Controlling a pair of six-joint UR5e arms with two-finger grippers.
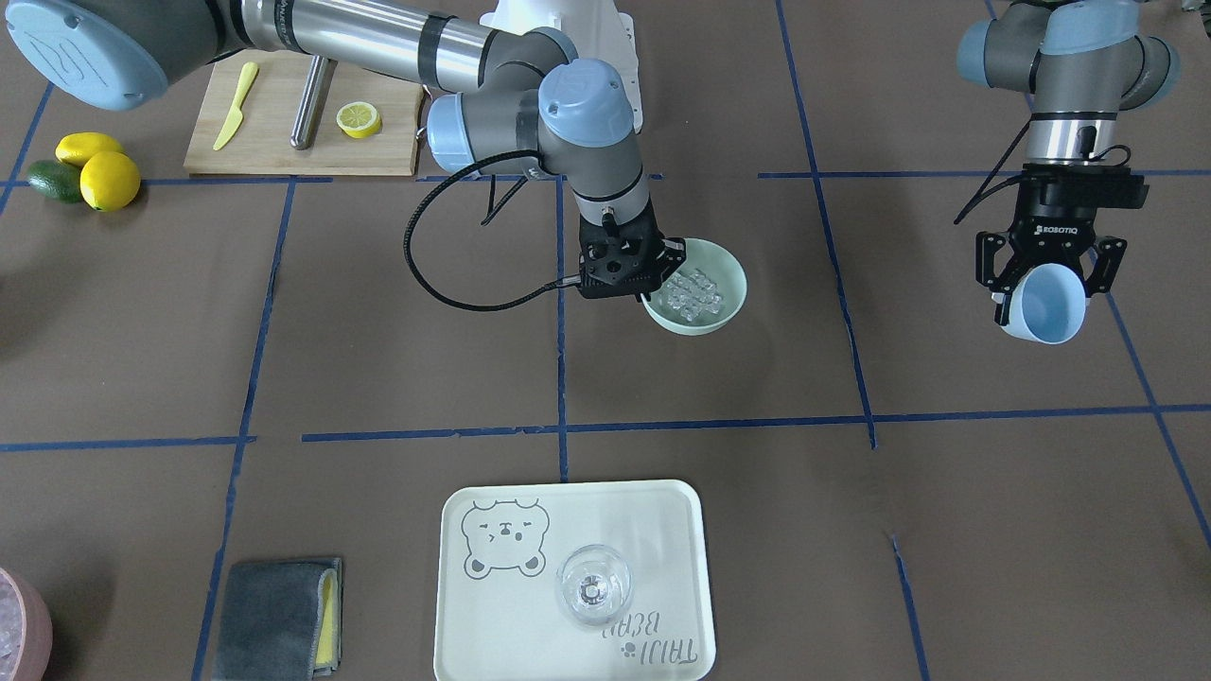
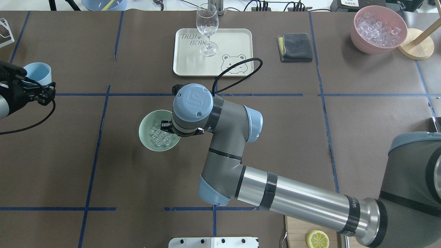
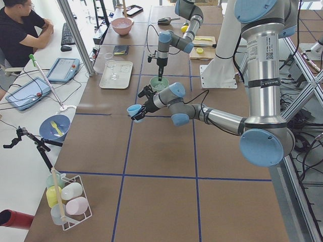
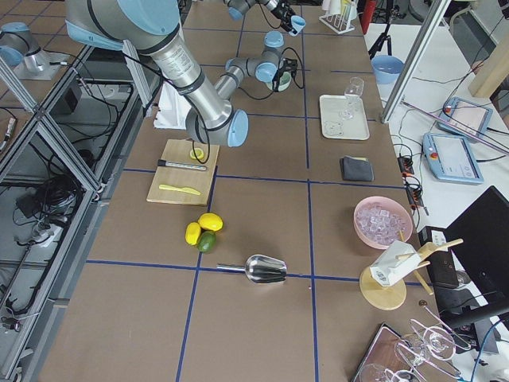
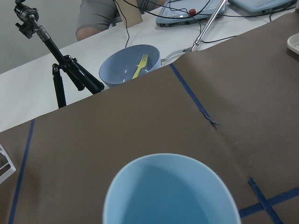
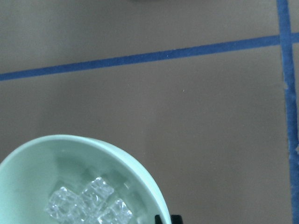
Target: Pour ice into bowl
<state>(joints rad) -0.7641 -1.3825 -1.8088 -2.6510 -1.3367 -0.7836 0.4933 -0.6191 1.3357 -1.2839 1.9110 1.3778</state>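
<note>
- Looking for the ice (image 1: 693,291), where's it at?
- Heaped in the mint-green bowl (image 1: 733,270). Right hand (image 1: 645,286) pinches its rim; left hand (image 1: 1045,291) is clamped round a tipped light blue cup (image 1: 1050,307), up off the worktop (image 1: 378,331).

1. The front-facing camera stands across the bench (image 1: 378,331) from the robot and looks steeply down.
2. The overhead camera looks forward and down from behind the robot; both show the bowl (image 1: 719,263) at mid-bench.
3. The two side cameras look along the bench from opposite ends, high and far off.
4. The wrist cameras sit close: the left over the light blue cup (image 5: 173,196), the right over the bowl's rim.
</note>
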